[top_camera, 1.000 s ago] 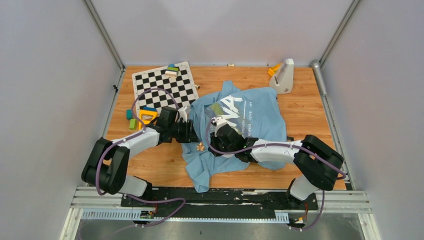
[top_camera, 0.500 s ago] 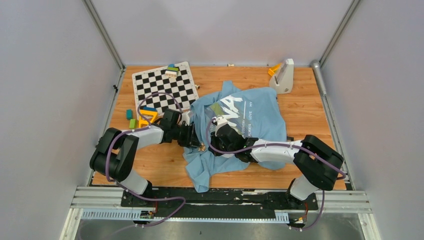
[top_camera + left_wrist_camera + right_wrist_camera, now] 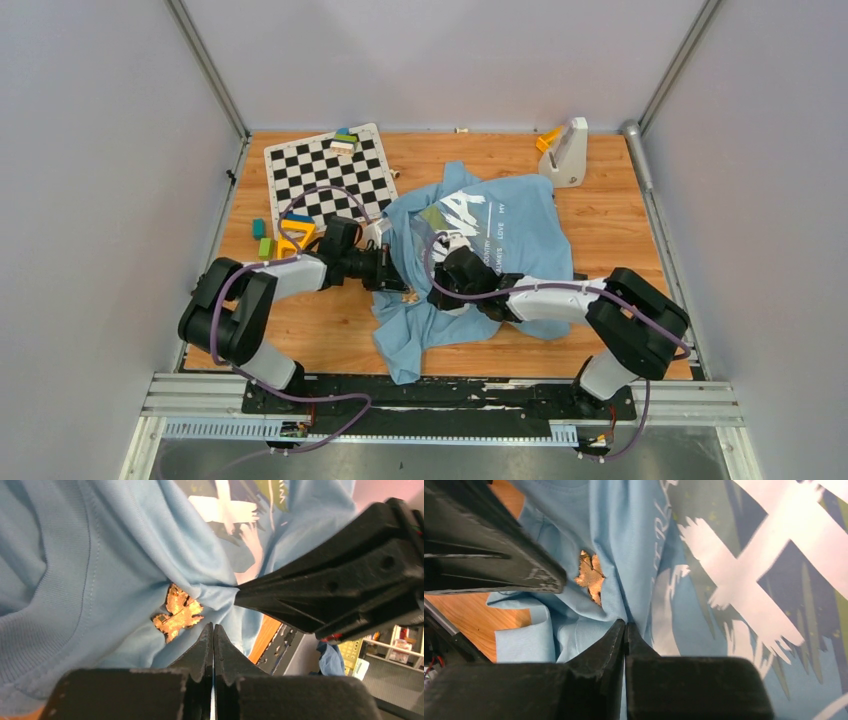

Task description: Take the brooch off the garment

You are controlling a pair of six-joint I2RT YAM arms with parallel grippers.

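From the top view, the brooch [image 3: 408,295] sat on the garment [image 3: 515,235], right between the two tool tips, so the job was not done: nothing had come off. The left gripper [image 3: 397,284] reached in from its side and the right gripper [image 3: 437,292] from the other, both low on the crumpled shirt. Behind the left arm lay an orange triangular frame [image 3: 295,236], small green blocks [image 3: 262,242] and a chessboard [image 3: 325,175], and far beyond the right gripper stood a white stand [image 3: 568,152]. All were well apart from the action and in nobody's way. In the left wrist view, the left gripper [image 3: 213,629] had its jaws pressed together with no gap, the tips just beside the brooch [image 3: 177,614]. I could not tell whether they had caught its edge. Ahead of them the right gripper [image 3: 239,596] nosed into the blue garment [image 3: 75,555], with wrinkles running toward its tip. In the right wrist view, the right gripper [image 3: 625,627] was nearly closed and looked to be pinching a fold of the garment [image 3: 624,530]. The brooch [image 3: 590,577] lay just ahead and to one side of those tips, with the left gripper [image 3: 558,582] touching or nearly touching its far edge. My call: the hold-down was in place, while the pull remained. The bunched cloth around the brooch was the real obstacle.
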